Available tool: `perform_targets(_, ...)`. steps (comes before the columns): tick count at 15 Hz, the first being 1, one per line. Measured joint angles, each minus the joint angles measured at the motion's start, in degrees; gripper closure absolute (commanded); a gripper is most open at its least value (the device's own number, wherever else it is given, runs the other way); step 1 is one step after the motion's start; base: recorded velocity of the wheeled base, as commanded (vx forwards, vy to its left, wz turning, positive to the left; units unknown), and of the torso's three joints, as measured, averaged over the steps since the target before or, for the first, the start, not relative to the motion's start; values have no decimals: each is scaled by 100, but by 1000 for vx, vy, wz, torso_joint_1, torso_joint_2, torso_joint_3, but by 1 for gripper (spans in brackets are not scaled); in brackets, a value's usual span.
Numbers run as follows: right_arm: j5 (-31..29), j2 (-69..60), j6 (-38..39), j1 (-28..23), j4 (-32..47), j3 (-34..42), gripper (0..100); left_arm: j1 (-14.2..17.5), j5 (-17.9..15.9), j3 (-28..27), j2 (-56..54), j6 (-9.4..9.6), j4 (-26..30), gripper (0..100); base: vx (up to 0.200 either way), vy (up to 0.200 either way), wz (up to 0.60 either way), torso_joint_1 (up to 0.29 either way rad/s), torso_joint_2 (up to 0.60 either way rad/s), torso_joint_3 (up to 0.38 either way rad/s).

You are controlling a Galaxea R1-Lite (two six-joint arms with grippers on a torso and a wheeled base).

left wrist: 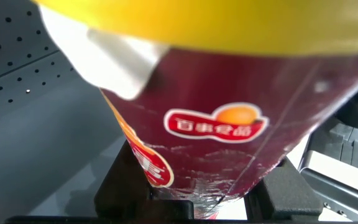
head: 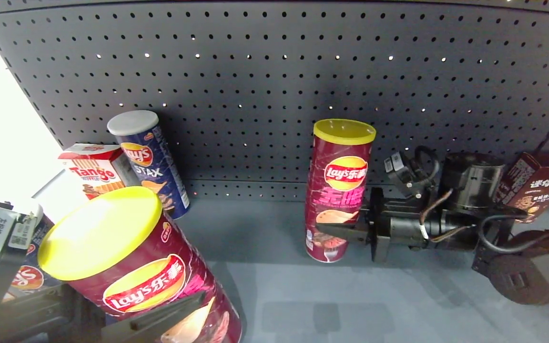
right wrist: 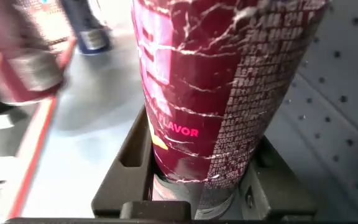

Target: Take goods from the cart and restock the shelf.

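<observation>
- The landmark is the blue chip canister, a cardboard cylinder with a white plastic lid. It stands on the grey shelf deck, close against the grey perforated metal back panel.
- The upright maroon chip canister is a cylinder with a yellow plastic lid. It stands on the deck well to the right of the blue chip canister and also near the back panel.
- The right gripper comes in from the side away from the blue chip canister. Its black fingers clamp the lower body of the upright maroon chip canister, one on each side.
- The tilted maroon chip canister is also yellow-lidded. It sits in front of the blue chip canister, nearer the robot, and leans with its lid toward the left.
- The left gripper is closed on the body of the tilted maroon chip canister.
- A red-and-white cardboard wafer box stands just beside the blue chip canister, on its left.
- Brown cardboard snack boxes stand far to the right of the blue chip canister, beyond the right gripper.
</observation>
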Motion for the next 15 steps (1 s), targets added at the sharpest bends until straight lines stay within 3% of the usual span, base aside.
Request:
perform_targets(5,-495,-1003,-13,383,-752,1773,100,-2,27,-13,-5,2,2,100,0,0,0,0,0,0)
perform_targets(8,-881,-1147,-13,689,-1264,2456,100,-4,35,-11,-9,2,2,100,0,0,0,0,0,0)
perform_targets(15,-961,-990,-37,816,-1336,2634,100,-4,38,-35,-13,5,5,100,0,0,0,0,0,0)
